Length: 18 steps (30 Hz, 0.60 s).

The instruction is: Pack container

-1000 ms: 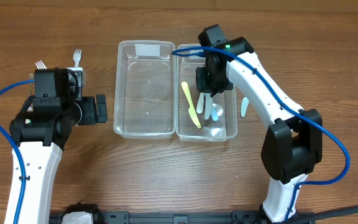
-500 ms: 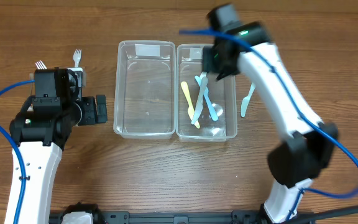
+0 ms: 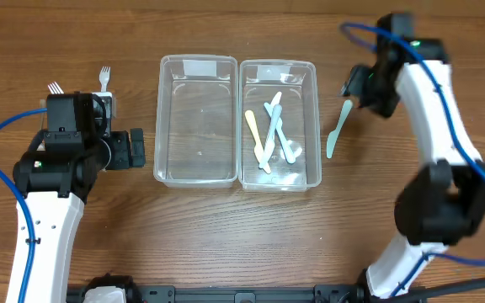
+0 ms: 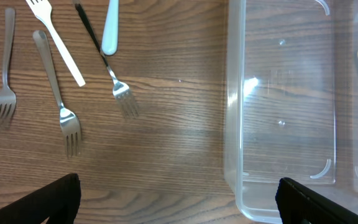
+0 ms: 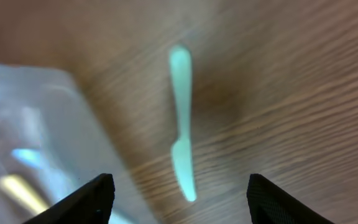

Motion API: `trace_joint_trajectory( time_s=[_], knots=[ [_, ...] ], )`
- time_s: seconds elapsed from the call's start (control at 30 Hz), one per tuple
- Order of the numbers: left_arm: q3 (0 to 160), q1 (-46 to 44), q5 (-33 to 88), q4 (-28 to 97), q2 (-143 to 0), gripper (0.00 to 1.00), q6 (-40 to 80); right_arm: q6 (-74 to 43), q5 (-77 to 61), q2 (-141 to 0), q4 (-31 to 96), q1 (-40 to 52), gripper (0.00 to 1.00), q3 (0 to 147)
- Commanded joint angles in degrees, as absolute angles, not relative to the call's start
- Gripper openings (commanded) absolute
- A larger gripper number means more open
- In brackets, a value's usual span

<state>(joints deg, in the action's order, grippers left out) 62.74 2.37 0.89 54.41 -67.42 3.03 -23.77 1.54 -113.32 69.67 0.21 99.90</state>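
Two clear containers stand side by side; the left one (image 3: 196,126) is bare, while the right one (image 3: 319,126) holds a yellow knife (image 3: 255,139) and two light blue utensils (image 3: 274,126). A mint-green knife (image 3: 337,128) lies on the table just right of it, seen blurred as the mint knife (image 5: 181,124) in the right wrist view. My right gripper (image 3: 356,84) (image 5: 182,202) hovers open above that knife, holding nothing. My left gripper (image 3: 133,147) (image 4: 179,205) is wide open at the left container's (image 4: 232,124) outer side, also holding nothing.
Several forks (image 4: 61,106) lie on the wood left of the containers, one with a light blue handle (image 4: 109,28); two fork heads (image 3: 103,77) show past the left arm from overhead. The right container's corner (image 5: 30,124) fills the left of the right wrist view.
My right gripper has opened, left a blue utensil in the right container, and swung out to the right, over the mint knife. The left arm has not moved.
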Motion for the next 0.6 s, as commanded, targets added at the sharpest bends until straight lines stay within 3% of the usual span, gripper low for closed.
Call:
trace_joint_trajectory(
  time_s=[0.0,0.57],
  knots=[
    [64.0,2.6,1.6,54.4,-67.4,1.00,3.0,-24.0,0.8,-117.3,68.6,0.3,0.72,98.2],
    [64.0,2.6,1.6,54.4,-67.4,1.00,3.0,-23.8,-0.2,-127.2,65.0,0.3,0.73,98.2]
  ],
)
